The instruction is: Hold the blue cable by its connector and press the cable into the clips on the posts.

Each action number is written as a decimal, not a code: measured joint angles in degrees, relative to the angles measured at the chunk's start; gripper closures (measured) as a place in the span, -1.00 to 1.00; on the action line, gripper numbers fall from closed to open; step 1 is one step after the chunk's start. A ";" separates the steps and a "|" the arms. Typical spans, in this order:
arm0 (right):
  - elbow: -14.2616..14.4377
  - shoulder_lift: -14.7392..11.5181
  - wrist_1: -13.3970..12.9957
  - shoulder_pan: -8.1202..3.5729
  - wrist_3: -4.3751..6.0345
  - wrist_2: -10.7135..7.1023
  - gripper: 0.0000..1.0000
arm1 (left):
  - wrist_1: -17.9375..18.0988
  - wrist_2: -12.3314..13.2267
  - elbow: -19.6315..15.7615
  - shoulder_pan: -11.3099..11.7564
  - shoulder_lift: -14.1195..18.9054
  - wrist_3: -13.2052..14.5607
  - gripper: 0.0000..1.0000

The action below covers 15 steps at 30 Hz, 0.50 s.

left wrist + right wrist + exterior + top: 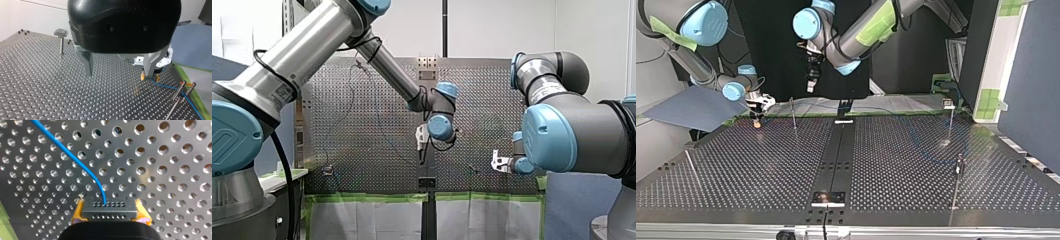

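While my right gripper clamps the connector between its two yellow pads, you see that connector as a small black block with two rows of tiny holes. The blue cable leaves the block's middle as one thin strand and runs out over the perforated table.

From the left wrist, you can follow that strand from the connector to the forked clip on the nearest post. Whether it sits in the clip, you cannot tell.

In the top view my right arm enters at the upper left. Its gripper points straight down, low over the table at the far left edge of the plate. My left arm enters at the upper right and reaches past the middle, so the left gripper hangs high above the table's far edge, well apart from the cable. Its metal fingers are spread wide with nothing between them.

You can count one cable, one connector, two arms and four thin posts in the top view.
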 joint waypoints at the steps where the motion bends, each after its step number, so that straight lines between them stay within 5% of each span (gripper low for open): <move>1: 0.00 0.01 0.02 0.03 0.00 0.00 1.00 | 0.00 -0.02 -0.48 -0.02 0.47 -0.03 -1.00; 15: 0.36 0.01 0.12 -0.31 -0.04 0.03 1.00 | 0.00 -0.06 -8.04 -0.44 8.03 -0.22 -1.00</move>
